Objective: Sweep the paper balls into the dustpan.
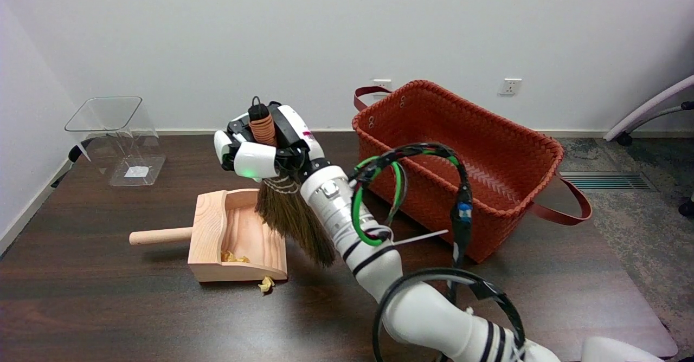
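The right hand (pixel 265 148) grips a small broom (pixel 290 210) by its wound handle, fingers wrapped around it, with the handle's dark tip poking up above the hand. The broom hangs down and slants toward the near right, and its brown bristles fan out over the right edge of the dustpan (pixel 214 232). The arm (pixel 358 232) comes in from the lower right, wrapped in black and green cables (pixel 404 175).

The dustpan is pale wood and sits on the dark table (pixel 108 308), left of centre. Its round handle (pixel 160 236) points left and its open mouth faces right. More than one yellowish paper ball (pixel 234 257) lies inside the pan, near its near wall. Another paper ball (pixel 266 284) lies on the table just outside the pan's near right corner, touching or almost touching the wood; I cannot tell which. The bristle tips end a little to the right of and beyond this ball, apart from it.

A red woven basket (pixel 520 134) with dark red straps stands on the right part of the table, behind the arm. A clear plastic bin (pixel 116 140) stands upright at the far left corner. Two wall sockets (pixel 509 86) show on the white wall beyond, and part of a chair (pixel 650 112) is at the far right.
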